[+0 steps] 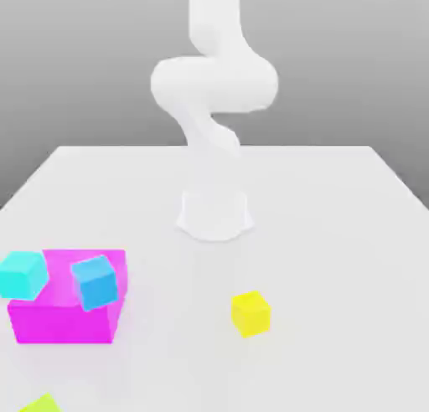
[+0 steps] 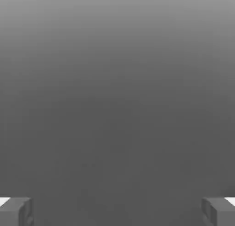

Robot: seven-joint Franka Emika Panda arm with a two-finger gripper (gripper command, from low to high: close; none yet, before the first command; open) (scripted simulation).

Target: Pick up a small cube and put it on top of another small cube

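Observation:
A small yellow cube (image 1: 250,312) sits alone on the white table (image 1: 335,234), in front of the arm's base (image 1: 214,213). Toward the exterior view's left, a small blue cube (image 1: 95,281) lies on top of a large magenta block (image 1: 63,318). A small cyan cube (image 1: 23,275) rests at that block's left corner. In the hand view my gripper (image 2: 117,211) stands open, its two grey fingertips (image 2: 16,211) far apart with nothing between them, facing plain grey background. The white arm (image 1: 214,84) rises from its base and leaves the exterior view at the top.
A yellow-green cube (image 1: 38,404) pokes in at the bottom edge on the exterior view's left. The table's edges run along the back and both sides.

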